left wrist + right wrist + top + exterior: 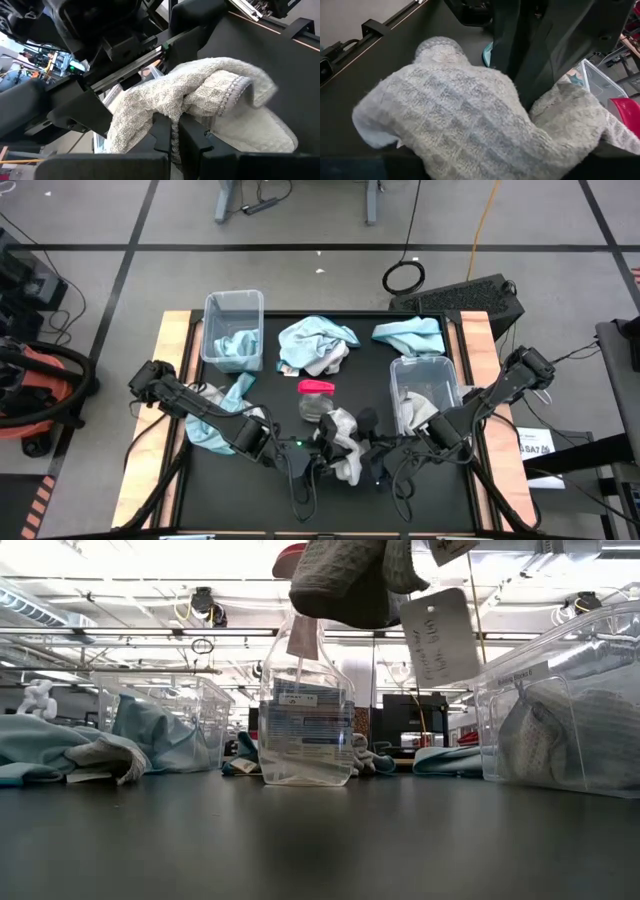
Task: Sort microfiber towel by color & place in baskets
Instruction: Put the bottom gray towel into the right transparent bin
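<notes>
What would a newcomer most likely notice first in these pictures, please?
Probably the grey knitted microfiber towel held off the black table near its front edge, pinched by the left gripper beside the right gripper. Next, the two clear plastic rectangular baskets: one back-left holding blue cloth, one right holding grey.

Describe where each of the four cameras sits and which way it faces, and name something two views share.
High view: above the table, looking straight down; both arms show, meeting at the grey towel.
Low view: at tabletop height, looking level across; the towel hangs above the clear spray bottle.
Left wrist view: on the left arm; left gripper shut on the towel.
Right wrist view: on the right arm, close over the towel; its own fingers hidden.
Shared: all four show the towel; high and low show both baskets.
</notes>
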